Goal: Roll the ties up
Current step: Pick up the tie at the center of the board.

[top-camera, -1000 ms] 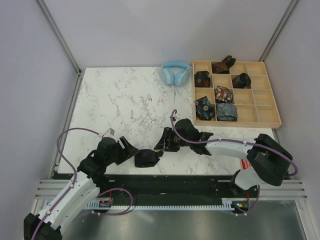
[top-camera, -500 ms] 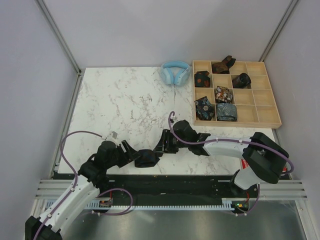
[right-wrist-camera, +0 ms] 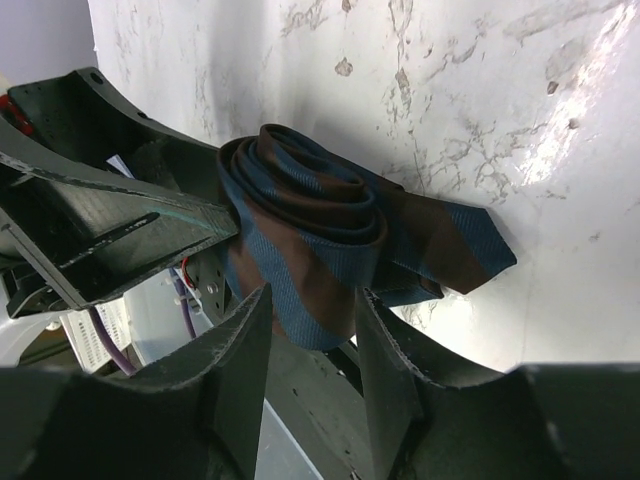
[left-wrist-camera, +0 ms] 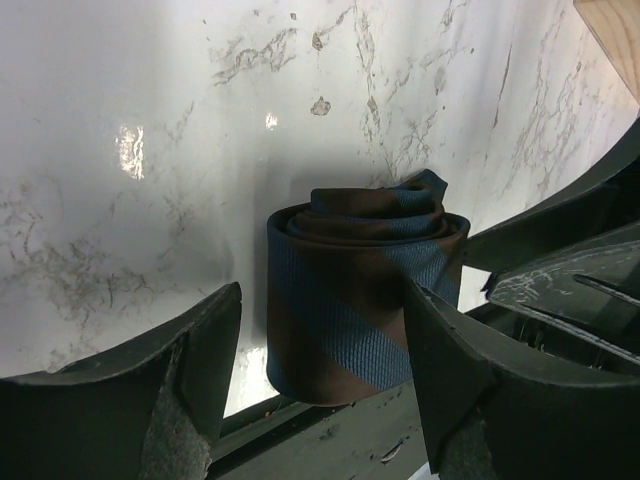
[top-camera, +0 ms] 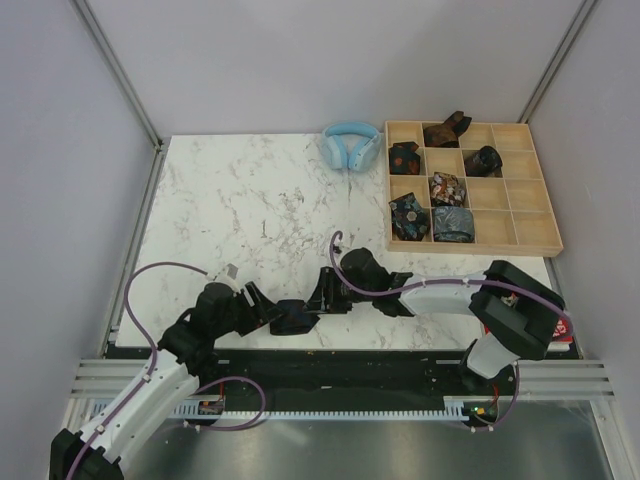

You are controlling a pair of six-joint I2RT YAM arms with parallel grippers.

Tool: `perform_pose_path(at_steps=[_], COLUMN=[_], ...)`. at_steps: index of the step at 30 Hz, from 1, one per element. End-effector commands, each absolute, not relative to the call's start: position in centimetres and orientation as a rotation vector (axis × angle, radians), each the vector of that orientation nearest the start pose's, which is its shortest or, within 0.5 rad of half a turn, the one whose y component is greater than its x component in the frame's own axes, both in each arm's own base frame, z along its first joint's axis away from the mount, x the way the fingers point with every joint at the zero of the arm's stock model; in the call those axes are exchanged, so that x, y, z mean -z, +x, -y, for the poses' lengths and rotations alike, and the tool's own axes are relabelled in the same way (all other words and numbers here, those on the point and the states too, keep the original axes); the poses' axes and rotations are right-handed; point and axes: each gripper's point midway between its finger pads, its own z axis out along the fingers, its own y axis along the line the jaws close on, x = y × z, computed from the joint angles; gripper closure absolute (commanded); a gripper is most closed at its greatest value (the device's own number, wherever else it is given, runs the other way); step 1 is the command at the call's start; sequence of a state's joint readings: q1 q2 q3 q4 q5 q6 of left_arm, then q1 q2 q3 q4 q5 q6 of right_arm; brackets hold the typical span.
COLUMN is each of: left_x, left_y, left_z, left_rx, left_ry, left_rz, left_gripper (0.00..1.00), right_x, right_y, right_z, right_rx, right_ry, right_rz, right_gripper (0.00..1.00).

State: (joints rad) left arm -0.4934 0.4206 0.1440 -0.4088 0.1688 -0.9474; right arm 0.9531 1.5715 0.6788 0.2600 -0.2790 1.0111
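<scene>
A rolled tie (top-camera: 293, 317), brown with blue stripes, lies at the table's front edge; its pointed tip sticks out on the marble in the right wrist view (right-wrist-camera: 470, 250). My left gripper (top-camera: 264, 308) is open, its fingers either side of the roll (left-wrist-camera: 350, 300), with a gap at the left finger (left-wrist-camera: 205, 350). My right gripper (top-camera: 322, 296) comes from the other side, open, its fingertips (right-wrist-camera: 245, 330) straddling the roll's lower edge (right-wrist-camera: 300, 240). Several rolled patterned ties (top-camera: 410, 217) sit in a tray. One looks nearly black.
A wooden compartment tray (top-camera: 552, 238) stands at the back right. Light blue headphones (top-camera: 350, 144) lie beside its far left corner. The roll sits right at the table's front edge, above the black rail (top-camera: 340, 372). The two grippers face each other closely.
My left gripper has moved right until its fingers flank the roll. My right gripper has moved left and nearer, onto the roll's other side. The roll has not visibly moved.
</scene>
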Motion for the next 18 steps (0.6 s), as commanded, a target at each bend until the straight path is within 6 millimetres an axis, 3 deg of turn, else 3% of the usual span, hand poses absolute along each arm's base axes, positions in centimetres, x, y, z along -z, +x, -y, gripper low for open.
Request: perform_pose_path(at_steps=[1,18], left_x=[-4.5,-4.3], left_y=[15.0,14.3], left_z=[15.6,17.0], left_rx=[0.935,1.022], left_ry=[-0.376,-0.277], left_rz=[-2.366,-2.358], left_gripper=[0.29,0.34], right_x=[-6.5,-1.7], right_y=[15.7,15.2], right_z=[-37.8,-37.5], right_rx=[-1.320,-1.265], right_ry=[-0.127,-0.078], right_rz=[-2.528,-2.619], right_gripper=[0.54,0.59])
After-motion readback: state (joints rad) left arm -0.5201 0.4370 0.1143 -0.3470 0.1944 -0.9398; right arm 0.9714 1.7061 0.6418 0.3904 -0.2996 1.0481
